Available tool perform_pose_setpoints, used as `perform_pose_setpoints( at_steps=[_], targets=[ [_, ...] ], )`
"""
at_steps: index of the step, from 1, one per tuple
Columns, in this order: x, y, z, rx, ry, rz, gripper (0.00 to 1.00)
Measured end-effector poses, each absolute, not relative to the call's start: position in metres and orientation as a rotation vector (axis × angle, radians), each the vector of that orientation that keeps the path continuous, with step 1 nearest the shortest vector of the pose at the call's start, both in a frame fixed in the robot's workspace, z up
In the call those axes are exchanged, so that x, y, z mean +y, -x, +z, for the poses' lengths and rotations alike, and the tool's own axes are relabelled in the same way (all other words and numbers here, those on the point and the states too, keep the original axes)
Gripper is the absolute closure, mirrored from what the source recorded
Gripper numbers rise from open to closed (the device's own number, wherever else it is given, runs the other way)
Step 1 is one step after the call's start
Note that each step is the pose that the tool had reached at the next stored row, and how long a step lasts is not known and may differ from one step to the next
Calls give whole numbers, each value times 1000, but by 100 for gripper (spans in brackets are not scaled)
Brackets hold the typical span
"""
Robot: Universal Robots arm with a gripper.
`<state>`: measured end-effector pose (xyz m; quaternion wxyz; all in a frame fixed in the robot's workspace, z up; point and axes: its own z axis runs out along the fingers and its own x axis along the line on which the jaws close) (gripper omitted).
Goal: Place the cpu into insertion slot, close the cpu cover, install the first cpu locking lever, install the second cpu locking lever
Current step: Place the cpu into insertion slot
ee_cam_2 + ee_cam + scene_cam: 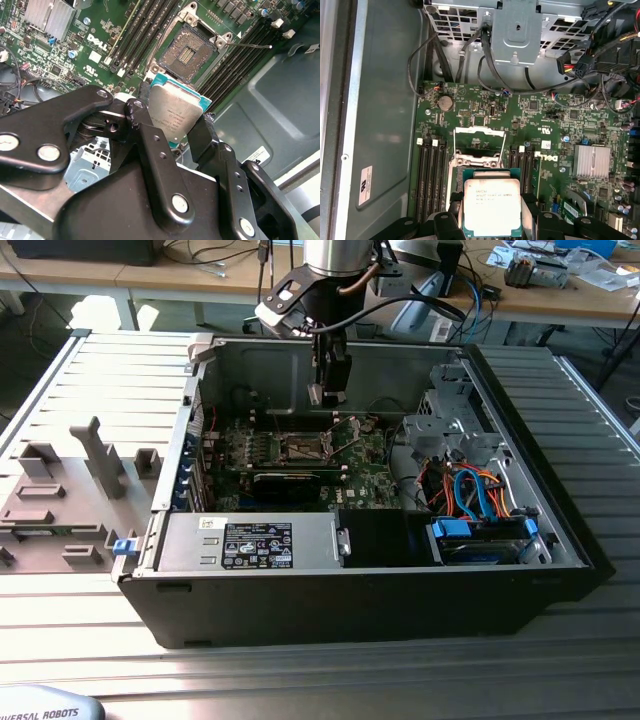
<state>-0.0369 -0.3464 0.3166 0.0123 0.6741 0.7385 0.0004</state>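
Note:
In both wrist views the cpu (175,114) (491,206), a flat square chip with a silver-grey top, sits clamped between my black fingers (145,117). My gripper (172,120) (491,212) (328,392) is shut on it and hangs above the green motherboard inside the open computer case. The insertion slot (191,47) (303,446) lies bare below, its contact field showing. The cpu cover (474,131), a thin silvery frame, stands raised at the slot's far edge. A thin locking lever (250,45) sticks out beside the slot.
Memory slots (142,30) flank the socket on both sides. A finned heat sink (592,161) and a drive cage (515,25) with cables stand nearby. The case walls (560,500) ring the board. A labelled power supply box (255,543) lies in front. A grey fixture tray (70,490) lies on the exterior view's left.

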Motion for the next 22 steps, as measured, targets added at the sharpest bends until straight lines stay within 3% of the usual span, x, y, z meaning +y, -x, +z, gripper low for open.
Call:
perform_pose_setpoints(
  at_steps=[22],
  targets=[
    [-346, 37, 317, 2286, -2117, -1, 46]
  ],
)
